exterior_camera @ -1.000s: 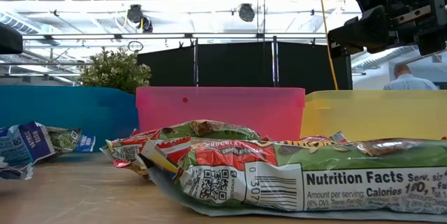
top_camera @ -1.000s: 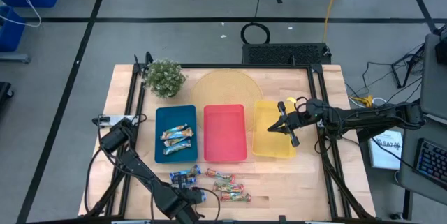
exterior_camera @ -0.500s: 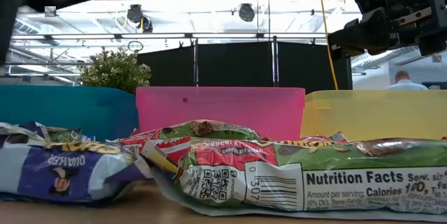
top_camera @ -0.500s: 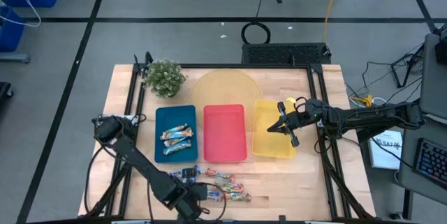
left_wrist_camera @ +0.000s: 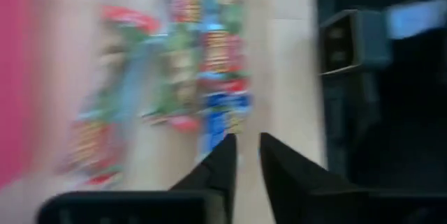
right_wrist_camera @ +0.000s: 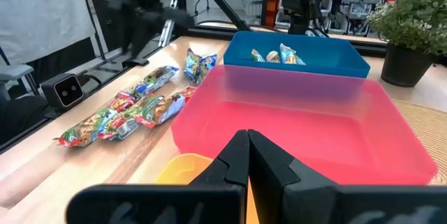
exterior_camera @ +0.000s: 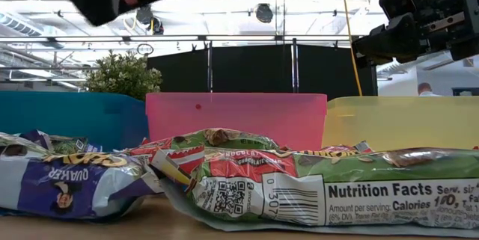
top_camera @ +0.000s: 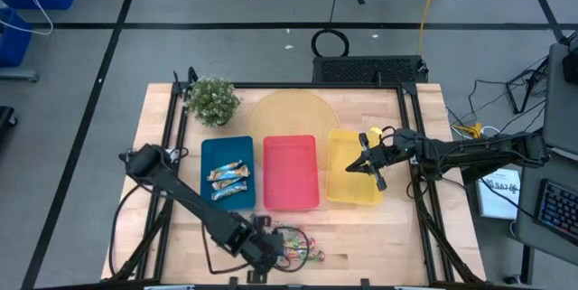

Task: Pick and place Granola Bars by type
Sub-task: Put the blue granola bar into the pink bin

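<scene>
Left of the red tray [top_camera: 291,172], the blue tray [top_camera: 226,173] is lying flat on the table [top_camera: 397,227], and four blue-white granola bars [top_camera: 228,176] are resting inside it. Beyond the blue tray, away from the table's front edge, a small potted plant [top_camera: 213,100] is standing. Near the front edge, just in front of the red tray, the left gripper [top_camera: 269,252] is hovering low over the loose pile of granola bars [top_camera: 296,243]; in the left wrist view its two fingers [left_wrist_camera: 216,172] are standing a little apart with only bare wood between them, gripping nothing. The pile is lying between the red tray and the front edge, a jumble of red-brown, green and blue wrappers touching one another, and one blue-white bar [exterior_camera: 71,186] is lying at the pile's blue-tray end. Right of the red tray, the yellow tray [top_camera: 348,182] is sitting side by side with it. Above the yellow tray, the right gripper [top_camera: 365,163] is hanging in the air, its fingers pressed together and holding nothing.
</scene>
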Robot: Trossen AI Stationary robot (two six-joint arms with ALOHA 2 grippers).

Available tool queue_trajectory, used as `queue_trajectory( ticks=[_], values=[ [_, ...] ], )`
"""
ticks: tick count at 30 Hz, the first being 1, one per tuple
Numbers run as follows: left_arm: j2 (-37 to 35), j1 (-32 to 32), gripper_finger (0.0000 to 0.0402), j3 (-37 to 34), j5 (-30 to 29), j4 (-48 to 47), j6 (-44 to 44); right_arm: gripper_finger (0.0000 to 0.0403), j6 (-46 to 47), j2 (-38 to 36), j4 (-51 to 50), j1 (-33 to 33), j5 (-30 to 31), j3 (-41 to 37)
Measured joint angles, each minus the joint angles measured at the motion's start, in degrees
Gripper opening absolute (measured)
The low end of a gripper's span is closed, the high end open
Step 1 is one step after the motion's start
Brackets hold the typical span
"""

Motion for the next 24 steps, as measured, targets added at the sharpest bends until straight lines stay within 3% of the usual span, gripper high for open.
queue_trajectory(
  ticks=[3, 7, 11, 17, 24],
  values=[
    [1.8, 0.0, 0.0138, 0.0, 2.6, 2.9, 0.1, 0.0, 0.3, 0.0, -0.3, 0.0, 0.0, 0.0],
    [4.2, -0.3, 0.0207, 0.0, 2.5, -1.8, -0.2, 0.0, 0.3, 0.0, -0.2, 0.0, 0.0, 0.0],
    [6.0, -0.3, 0.0247, 0.1, 3.9, -2.5, -1.4, 0.0, 0.3, 0.0, -0.2, 0.0, 0.0, 0.0],
    [9.1, -0.3, 0.0254, 0.1, 2.0, -1.8, 0.9, 0.0, 0.3, 0.0, -0.2, 0.0, 0.0, 0.0],
    [12.0, -0.4, 0.022, 0.4, -1.1, -2.0, 0.6, 0.0, 0.6, 0.0, -0.2, 0.0, 0.0, 0.0]
  ],
)
